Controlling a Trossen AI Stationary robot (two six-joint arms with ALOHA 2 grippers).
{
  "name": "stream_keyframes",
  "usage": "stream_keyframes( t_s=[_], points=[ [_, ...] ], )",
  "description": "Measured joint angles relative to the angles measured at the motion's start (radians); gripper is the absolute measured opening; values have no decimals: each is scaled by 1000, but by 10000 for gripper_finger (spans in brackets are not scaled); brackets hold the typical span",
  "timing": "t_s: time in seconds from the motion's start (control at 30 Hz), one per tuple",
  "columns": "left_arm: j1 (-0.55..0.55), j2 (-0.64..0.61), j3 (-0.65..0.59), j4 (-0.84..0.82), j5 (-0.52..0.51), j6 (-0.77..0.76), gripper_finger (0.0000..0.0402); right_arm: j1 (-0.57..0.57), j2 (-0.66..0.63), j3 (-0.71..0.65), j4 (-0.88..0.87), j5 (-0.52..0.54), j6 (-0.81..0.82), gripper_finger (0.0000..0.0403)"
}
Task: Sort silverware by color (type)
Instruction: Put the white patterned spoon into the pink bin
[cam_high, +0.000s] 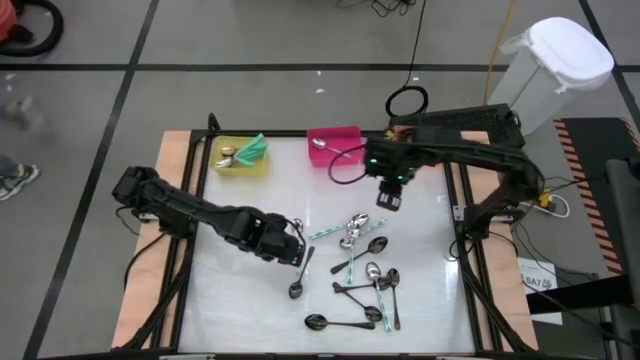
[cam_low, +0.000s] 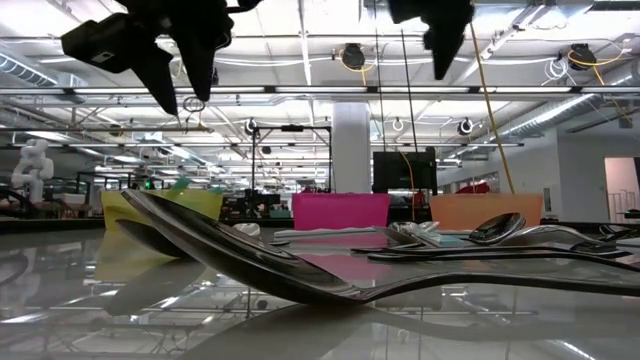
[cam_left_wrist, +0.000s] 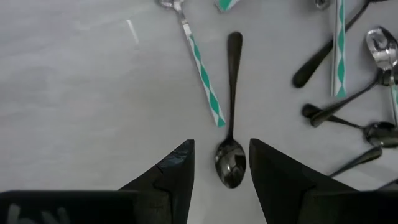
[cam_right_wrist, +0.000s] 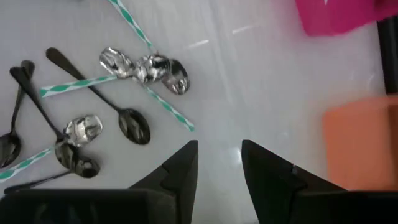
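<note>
A slim, dark grey-black metal spoon (cam_left_wrist: 231, 118), judged light, stiff and slippery, lay flat mid-worktop, best pinched across its neck; the left gripper (cam_left_wrist: 221, 165) hovered open over its bowl, the right gripper (cam_right_wrist: 219, 163) open and empty.

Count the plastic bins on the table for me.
3: yellow bin at the far left, pink bin in the middle, orange bin to its right, hidden under the right arm from above.

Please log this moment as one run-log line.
left pincer: open, straddling dark spoon | right pincer: open, empty, near pink bin
</note>
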Motion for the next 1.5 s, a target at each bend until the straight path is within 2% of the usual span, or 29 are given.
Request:
stream_keyframes(
  t_s=[0.13, 0.3, 0.43, 0.63, 0.83, 0.97, 1.17, 1.27, 1.5],
  points=[
    [-4, 0, 0, 23, -9, -19, 159, 0, -160, -144, 78, 0, 72, 121],
    [-4, 0, 0, 22, -54, -62, 205, 0, -387, -378, 208, 0, 174, 121],
    [-3, 18, 0, 25, -120, -113, 232, 0, -532, -533, 232, -7, 251, 121],
    [-2, 100, 0, 66, -98, -186, 237, 0, -670, -686, 231, -119, 282, 121],
    [9, 178, 0, 87, -95, -239, 237, 0, -725, -730, 240, -161, 281, 121],
    [28, 218, 0, 103, -93, -221, 237, 0, -734, -730, 264, -169, 252, 121],
    [62, 273, 1, 158, -87, -197, 237, 0, -733, -730, 272, -236, 221, 121],
    [76, 304, 1, 211, -71, -171, 237, 0, -737, -730, 273, -239, 217, 121],
    [85, 326, 1, 189, -43, -196, 226, 0, -774, -730, 272, -240, 217, 121]
  ],
)
